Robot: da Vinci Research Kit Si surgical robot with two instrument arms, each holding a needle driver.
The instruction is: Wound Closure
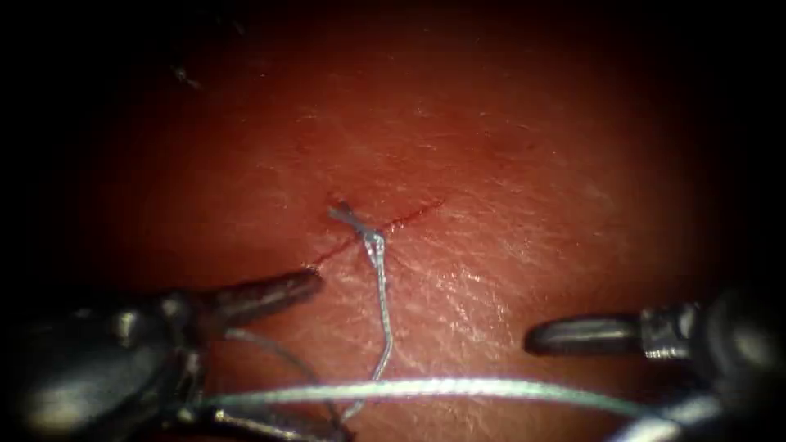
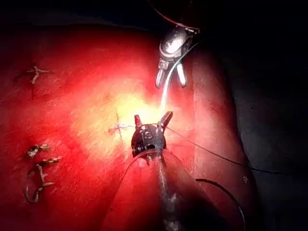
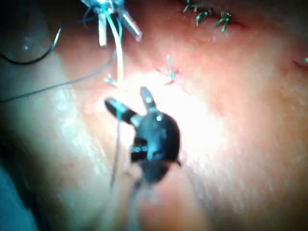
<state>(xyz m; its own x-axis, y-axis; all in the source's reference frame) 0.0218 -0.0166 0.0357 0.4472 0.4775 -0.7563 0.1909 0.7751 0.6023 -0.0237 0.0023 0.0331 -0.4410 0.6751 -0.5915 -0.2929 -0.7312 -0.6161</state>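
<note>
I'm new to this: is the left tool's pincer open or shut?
Open. The left tool has its two jaws spread in a V, holding nothing.

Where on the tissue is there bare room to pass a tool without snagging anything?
Free: the broad tissue above the cut, and the patch between the thread tail and the right tool. Crowded: below the cut, where the tail and a long thread cross between the left tool and right tool; both have open fingers, holding nothing.
</note>
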